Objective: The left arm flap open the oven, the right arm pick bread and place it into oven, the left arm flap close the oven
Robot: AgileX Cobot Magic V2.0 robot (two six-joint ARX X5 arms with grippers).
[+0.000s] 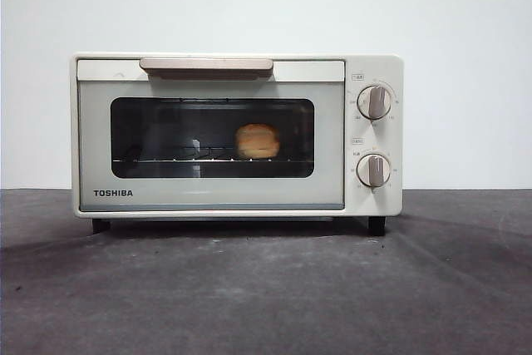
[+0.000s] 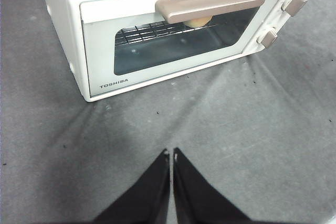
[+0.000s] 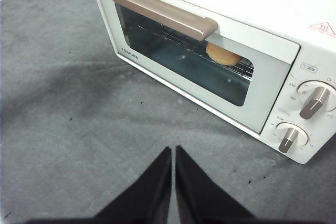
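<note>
The grey worktop point(image 1: 266, 288) carried the cream-white TOSHIBA toaster oven point(image 1: 237, 135), which stood on its dark feet with the door shut. The beige bar handle point(image 1: 206, 65) ran along the top of the door, and the two round knobs point(image 1: 374, 101) sat one above the other at the side of the oven window. Behind the dark glass, the bread point(image 1: 257, 140) lay on the wire rack point(image 1: 166, 158), inside the oven and nearer to the knobs than to the TOSHIBA lettering. The left pincer point(image 2: 171, 153) hung over the bare worktop in front of the oven, apart from it, its jaws nearly together and holding nothing. The right pincer point(image 3: 172, 149) hung also in front of the oven, jaws narrow and empty.
</note>
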